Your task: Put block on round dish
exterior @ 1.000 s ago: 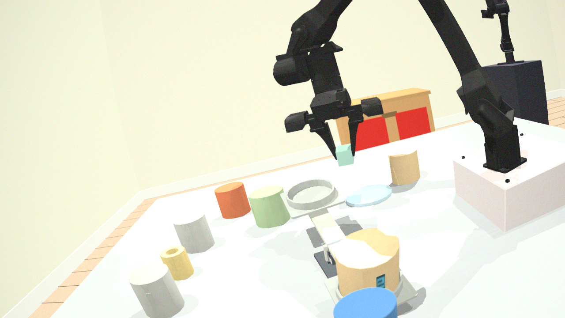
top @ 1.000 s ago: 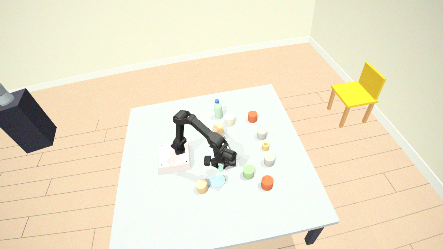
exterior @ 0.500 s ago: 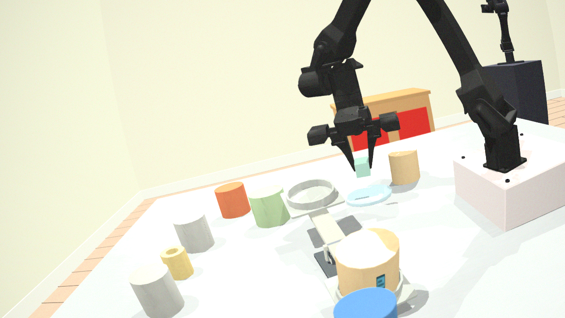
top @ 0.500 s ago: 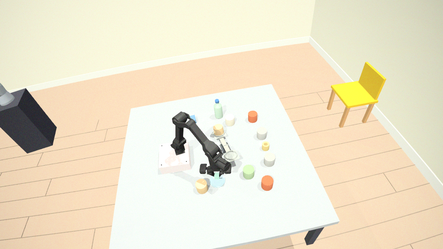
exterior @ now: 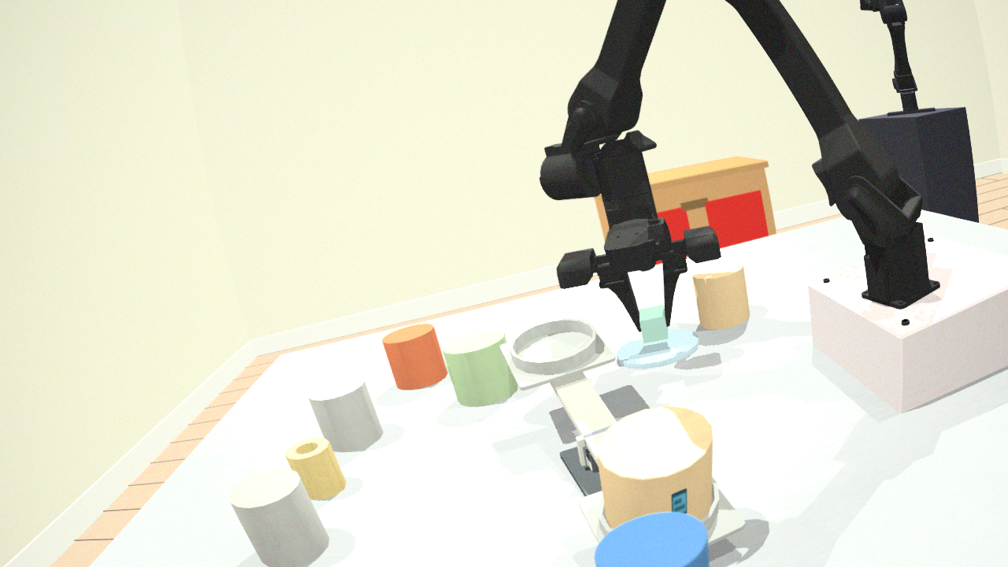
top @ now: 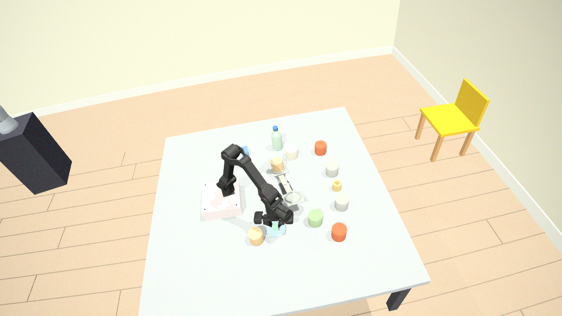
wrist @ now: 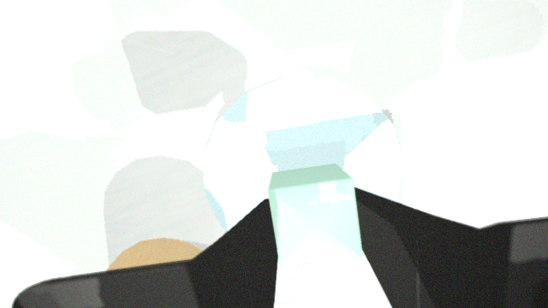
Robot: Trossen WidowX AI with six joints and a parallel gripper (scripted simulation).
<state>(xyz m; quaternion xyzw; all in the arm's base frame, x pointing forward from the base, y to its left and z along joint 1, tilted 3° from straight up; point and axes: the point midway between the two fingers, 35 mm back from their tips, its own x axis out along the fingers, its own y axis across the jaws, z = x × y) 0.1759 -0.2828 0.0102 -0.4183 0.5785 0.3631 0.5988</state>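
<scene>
My gripper (top: 275, 224) (exterior: 654, 325) (wrist: 309, 202) is shut on the mint green block (top: 275, 226) (exterior: 654, 324) (wrist: 314, 214). It holds the block over the pale blue round dish (top: 281, 232) (exterior: 682, 346) (wrist: 308, 133); the block's shadow lies on the dish, and a small gap or contact beneath it is hard to tell. One tan cup (top: 256, 237) (exterior: 721, 299) (wrist: 158, 254) stands on the table beside the dish. The other tan cup (top: 277, 164) (exterior: 655, 472) sits on one end of the balance (top: 285, 184) (exterior: 584, 405). The empty ring (top: 300, 196) (exterior: 554, 363) is at its other end.
A green cup (top: 315, 218) (exterior: 480, 370) and a red cup (top: 339, 232) (exterior: 416, 357) stand to one side of the dish. Grey cups, a yellow ring-shaped piece (top: 336, 185) (exterior: 316, 468), another red cup and a bottle (top: 277, 140) stand farther off. The arm's pink-white base (top: 221, 212) (exterior: 856, 345) is near.
</scene>
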